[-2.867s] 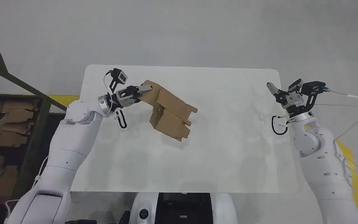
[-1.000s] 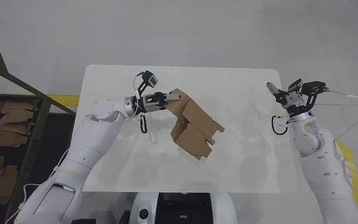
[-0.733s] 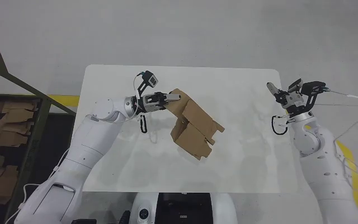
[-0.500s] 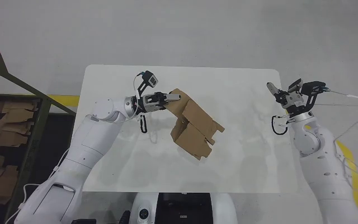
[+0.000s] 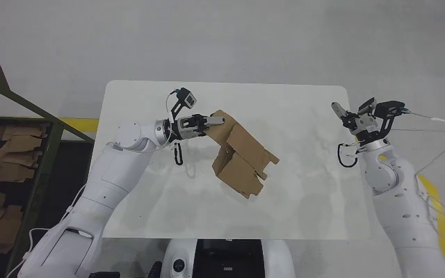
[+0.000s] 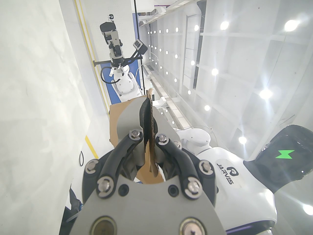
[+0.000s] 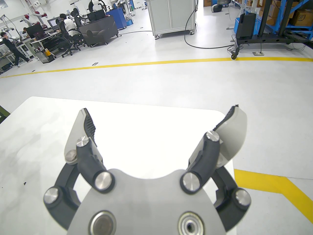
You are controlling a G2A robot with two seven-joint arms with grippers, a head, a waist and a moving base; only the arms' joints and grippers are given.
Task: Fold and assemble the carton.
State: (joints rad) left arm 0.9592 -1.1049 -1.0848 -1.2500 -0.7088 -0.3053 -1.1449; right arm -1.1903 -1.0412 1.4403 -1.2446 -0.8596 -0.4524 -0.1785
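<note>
Carton (image 5: 243,156): we found it at the middle of the table (image 5: 299,201), carried there from a little to the left.
Left gripper (image 5: 215,120): fingers clamped on the carton's far flap.
Right gripper (image 5: 338,111): fingers apart, unmoved at the table's right edge.

So the table (image 5: 313,194) is a plain white rectangle with rounded corners, and the top has faint grey scuffs and smudges, mostly toward the right edge. The brown carton (image 5: 247,149) sits over the middle, a touch closer to the right edge than the left, throwing a soft shadow on the surface, but I honestly can't tell if its low end actually rests on the table or just hangs above it. The right wrist view also catches one tiny dark speck (image 7: 24,183) lying on the white top.
</note>
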